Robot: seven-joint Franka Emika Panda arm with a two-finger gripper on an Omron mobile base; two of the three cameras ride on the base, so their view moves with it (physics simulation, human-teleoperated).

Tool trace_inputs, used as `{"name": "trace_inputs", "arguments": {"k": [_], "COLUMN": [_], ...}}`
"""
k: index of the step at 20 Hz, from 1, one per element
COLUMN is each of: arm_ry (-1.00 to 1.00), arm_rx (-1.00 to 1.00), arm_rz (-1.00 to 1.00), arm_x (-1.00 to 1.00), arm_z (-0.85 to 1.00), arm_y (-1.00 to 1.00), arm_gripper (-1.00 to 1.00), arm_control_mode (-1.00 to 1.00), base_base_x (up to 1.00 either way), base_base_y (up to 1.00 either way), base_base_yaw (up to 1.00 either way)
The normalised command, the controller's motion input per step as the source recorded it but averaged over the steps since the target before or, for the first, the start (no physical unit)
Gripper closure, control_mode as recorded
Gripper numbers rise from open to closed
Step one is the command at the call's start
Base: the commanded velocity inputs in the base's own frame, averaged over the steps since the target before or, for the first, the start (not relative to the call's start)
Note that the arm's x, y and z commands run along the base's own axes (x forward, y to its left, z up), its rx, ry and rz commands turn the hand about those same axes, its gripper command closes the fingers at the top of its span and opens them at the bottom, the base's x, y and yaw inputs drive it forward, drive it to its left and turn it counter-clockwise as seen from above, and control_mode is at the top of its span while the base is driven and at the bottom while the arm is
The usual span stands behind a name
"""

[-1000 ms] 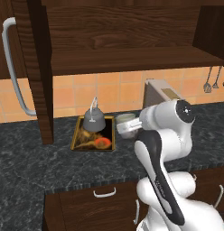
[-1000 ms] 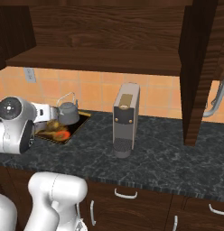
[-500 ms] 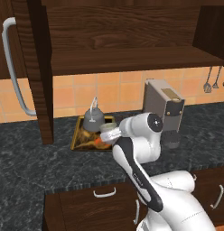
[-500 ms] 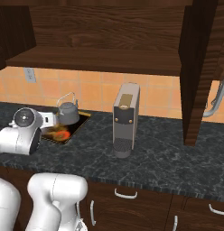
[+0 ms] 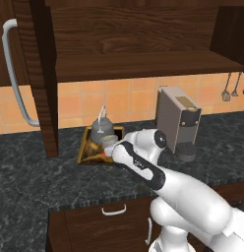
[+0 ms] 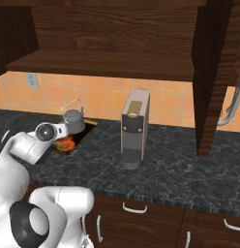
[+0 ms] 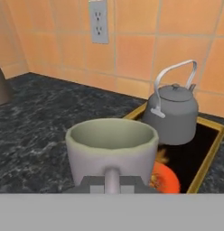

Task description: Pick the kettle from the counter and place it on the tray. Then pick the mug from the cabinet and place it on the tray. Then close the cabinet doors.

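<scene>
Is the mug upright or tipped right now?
Upright. In the hand view the mug shows its open rim on top and level, its handle toward the camera, beside the kettle on the tray.

This is a rendered home kitchen. A dark speckled stone counter [image 5: 40, 182] runs above dark wood drawers [image 5: 109, 221] with small silver handles, and orange tiles [image 6: 102, 99] cover the wall behind it. Overhead hangs a dark wood wall cabinet [image 5: 134, 39] with its door [image 5: 38, 74] swung open. A boxy grey coffee machine [image 6: 134, 128] stands on the counter, a kettle [image 7: 172, 110] sits on a tray [image 7: 212, 144], utensils [image 5: 231, 86] hang at the wall, and a wall socket [image 7: 99, 20] is set in the tiles.
</scene>
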Motion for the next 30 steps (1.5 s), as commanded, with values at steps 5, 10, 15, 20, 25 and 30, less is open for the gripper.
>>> {"name": "trace_inputs", "arguments": {"k": [5,10,15,20,25,30], "arm_ry": [0.00,0.07,0.00,0.00,0.01,0.02], "arm_rx": [0.00,-0.08,-0.03,0.00,0.00,-0.04], "arm_rz": [0.15,0.13,0.07,0.03,0.03,0.04], "arm_x": [0.54,0.31,0.16,0.31,0.41,0.21], "arm_z": [-0.18,-0.31,-0.09,0.00,0.00,-0.11], "arm_y": [0.13,0.00,0.02,0.03,0.08,0.15], "arm_gripper": [1.00,1.00,1.00,1.00,1.00,1.00], "arm_control_mode": [-1.00,-1.00,-1.00,-1.00,-1.00,-1.00], "base_base_x": [0.00,0.00,0.00,0.00,0.00,0.00], "base_base_y": [0.00,0.00,0.00,0.00,0.00,0.00], "base_base_yaw": [0.00,0.00,0.00,0.00,0.00,0.00]}}
